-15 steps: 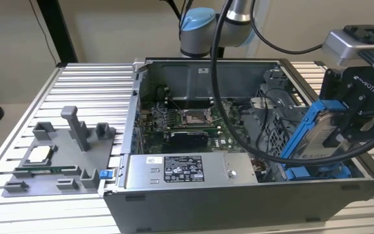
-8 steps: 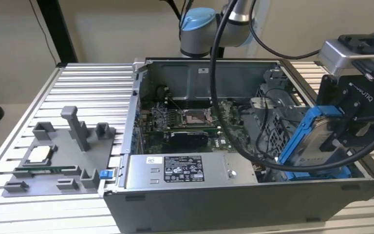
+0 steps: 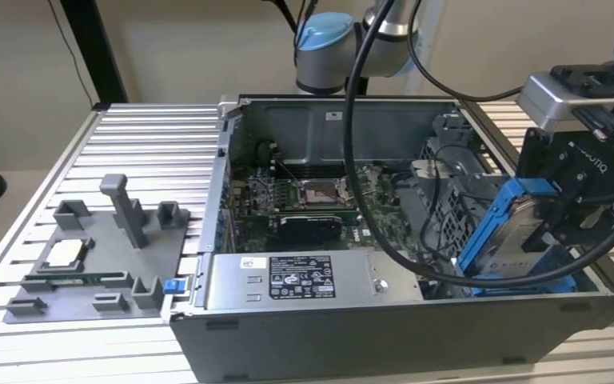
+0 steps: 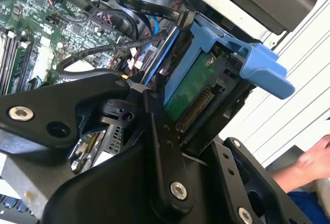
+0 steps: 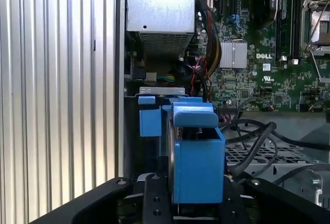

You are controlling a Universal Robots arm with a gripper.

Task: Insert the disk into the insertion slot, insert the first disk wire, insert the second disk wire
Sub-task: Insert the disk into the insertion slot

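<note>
Jaws are clamped tight on the disk (image 5: 198,157), with the gripper (image 3: 563,210) pinching the blue carrier's upper end. The insertion slot (image 5: 149,122) sits just below the jaws, and the disk is tilted over it. I'd square the carrier with the rails and keep the loose cables (image 5: 252,144) clear, or it'll bind.

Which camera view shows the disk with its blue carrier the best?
The exterior view: the disk appears nearly whole there, tilted over the open computer case. The second wrist view shows its green circuit board and connector edge; the first wrist view shows its blue carrier end-on.
</note>
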